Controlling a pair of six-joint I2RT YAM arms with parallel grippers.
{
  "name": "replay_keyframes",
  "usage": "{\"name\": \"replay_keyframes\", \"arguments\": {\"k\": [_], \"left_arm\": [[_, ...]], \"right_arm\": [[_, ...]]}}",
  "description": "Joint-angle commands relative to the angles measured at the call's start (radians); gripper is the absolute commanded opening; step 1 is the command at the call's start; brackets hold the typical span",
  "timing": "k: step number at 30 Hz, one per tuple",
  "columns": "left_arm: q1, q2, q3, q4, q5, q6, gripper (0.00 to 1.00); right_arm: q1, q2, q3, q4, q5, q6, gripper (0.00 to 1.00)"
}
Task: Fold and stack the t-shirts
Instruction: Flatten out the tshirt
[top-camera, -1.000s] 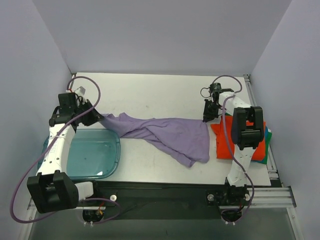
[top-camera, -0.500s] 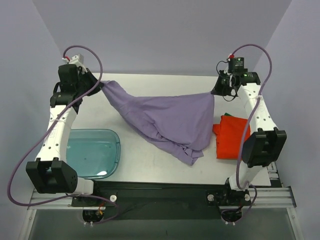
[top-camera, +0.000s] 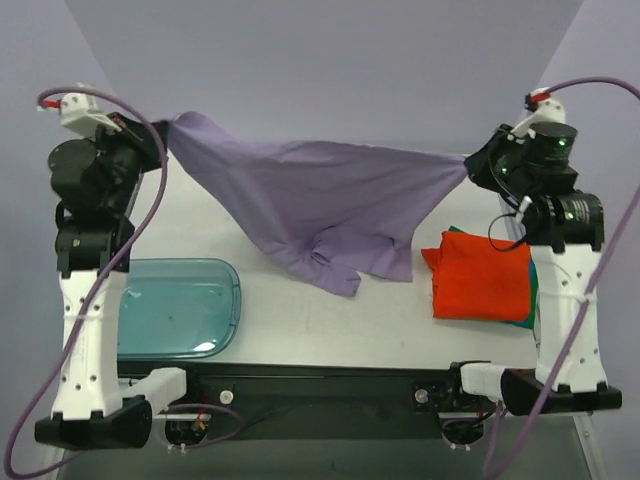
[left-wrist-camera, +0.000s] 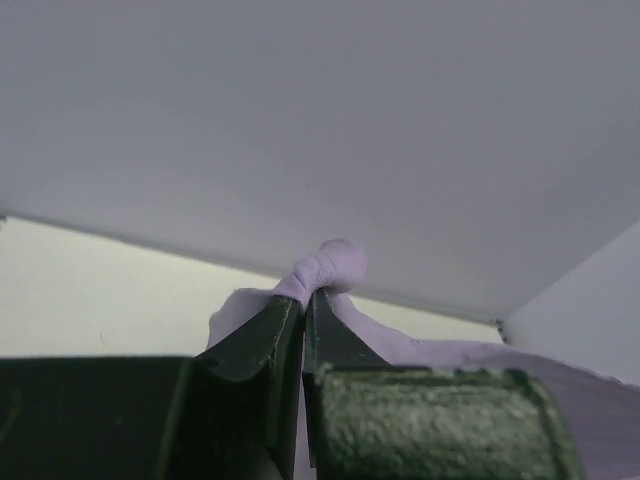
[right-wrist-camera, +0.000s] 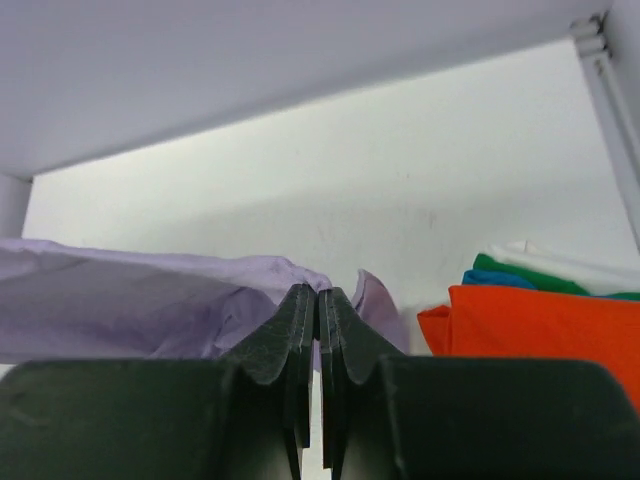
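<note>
The lavender t-shirt (top-camera: 320, 205) is thin, soft cloth, creased all over, and is strung out wide between the two arms above the white surface (top-camera: 330, 325). Its top edge sags a little in the middle, and the rest hangs in loose folds that gather to a crumpled point low down; whether that point touches the surface cannot be told.

The left fingers (left-wrist-camera: 285, 320), dark and ridged with tapered tips, are pressed together on one corner of the lavender t-shirt, and a small knob of cloth bulges out just past the tips. The right fingers (right-wrist-camera: 300, 312), of the same shape, are pressed together on the opposite corner, with a fold of cloth peeking out on either side of them.

Below the right arm, the orange-red t-shirt (top-camera: 480, 285) lies folded into a neat flat rectangle on the surface, on top of a green-teal t-shirt (top-camera: 538, 300) that shows only as a narrow edge. Under the left arm sits a translucent blue tray (top-camera: 232, 300) with rounded corners, smooth and glossy
</note>
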Motion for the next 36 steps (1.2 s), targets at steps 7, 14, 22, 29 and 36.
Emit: {"name": "replay_keyframes", "arguments": {"k": [7, 14, 22, 29, 36], "left_arm": [[0.001, -0.29, -0.026, 0.224, -0.196, 0.014, 0.0], [0.001, -0.119, 0.045, 0.258, -0.02, -0.069, 0.0], [-0.029, 0.19, 0.256, 0.226, 0.177, -0.083, 0.0], [-0.037, 0.247, 0.432, 0.207, 0.219, -0.07, 0.0], [-0.037, 0.109, 0.392, 0.273, 0.153, -0.075, 0.0]], "right_arm": [[0.003, -0.279, 0.053, 0.161, 0.17, -0.08, 0.0], [0.001, -0.192, 0.07, 0.17, 0.205, -0.124, 0.0], [0.0, 0.006, 0.113, 0.174, 0.175, -0.113, 0.0], [0.0, 0.037, 0.214, 0.174, 0.138, -0.077, 0.0], [-0.002, -0.051, 0.236, 0.205, 0.138, -0.044, 0.0]]}}
